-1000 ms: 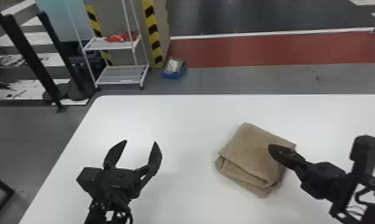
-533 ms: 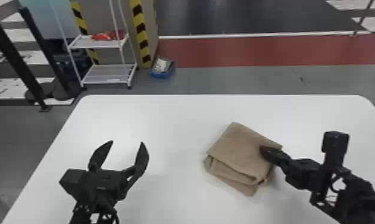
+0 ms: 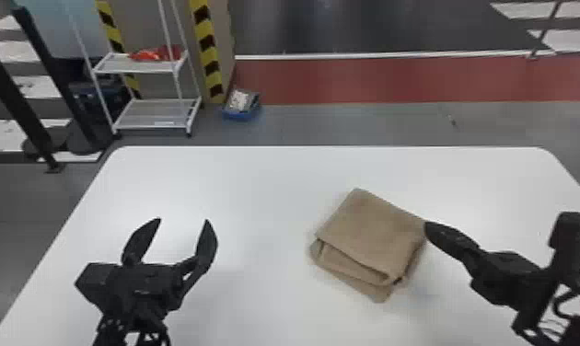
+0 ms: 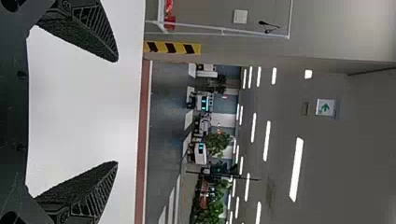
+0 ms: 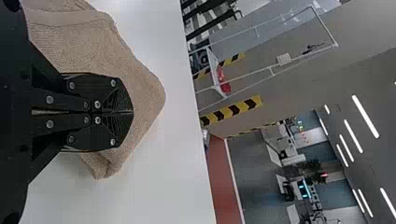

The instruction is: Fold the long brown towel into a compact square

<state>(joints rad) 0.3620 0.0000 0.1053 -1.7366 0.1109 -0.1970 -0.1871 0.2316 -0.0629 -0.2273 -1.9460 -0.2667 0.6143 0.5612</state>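
1. Our right gripper (image 5: 133, 112) had its fingers pressed together, with nothing seen pinched between them. Its tips were at the towel's right corner; we couldn't tell whether they touched.
2. The towel (image 3: 374, 227) lay on the table (image 3: 257, 184) as a thick, slightly skewed packet. We judged it light, soft and floppy, with some grip to its nap and nothing fragile to fear. A pinch on one layer could drag the stack open.
3. For a hold, we favoured the near edge, where the lower layer (image 3: 380, 294) stuck out from under the top, taking all the layers together. For tidying, we thought a light press or nudge enough, since the folding looked almost done.
4. Our left gripper (image 3: 183, 221) sat left of the towel, fingers spread and empty.
5. Well beyond the towel, on the floor, a blue bin (image 3: 240, 116) held something whitish (image 3: 238, 100). Farther left of the towel, a rack (image 3: 139, 67) carried something red (image 3: 155, 54).
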